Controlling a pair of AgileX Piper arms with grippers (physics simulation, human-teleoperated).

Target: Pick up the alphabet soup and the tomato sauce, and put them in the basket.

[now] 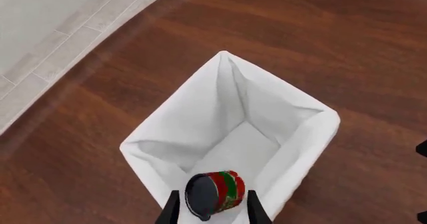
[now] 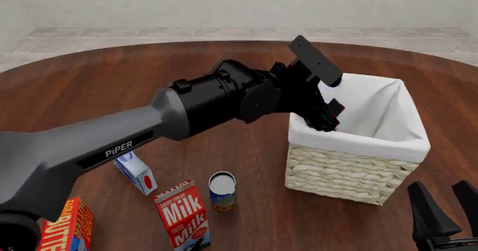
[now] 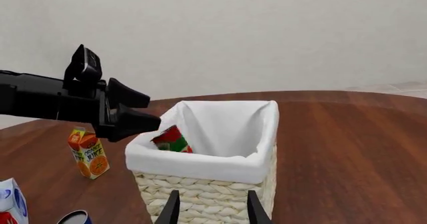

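The tomato sauce [image 1: 217, 191], red label with a green band, lies tilted just clear of the open fingers of the left gripper [image 1: 213, 209], dark end toward the wrist camera. From the right wrist view the can [image 3: 171, 139] sits at the basket's near rim, partly below the cloth lip, so it is held over the opening, presumably so that a release drops it onto the white lining. The fingers no longer clamp it. The basket [image 2: 351, 175] stands right of centre on the table [image 2: 247, 150], the left arm reaching over its near-left corner. The alphabet soup [image 2: 221, 191] stands upright, well apart from the basket, just beside the milk carton [image 2: 181, 216]. The right gripper [image 2: 445, 212] waits low at the near right edge, fingers spread, empty.
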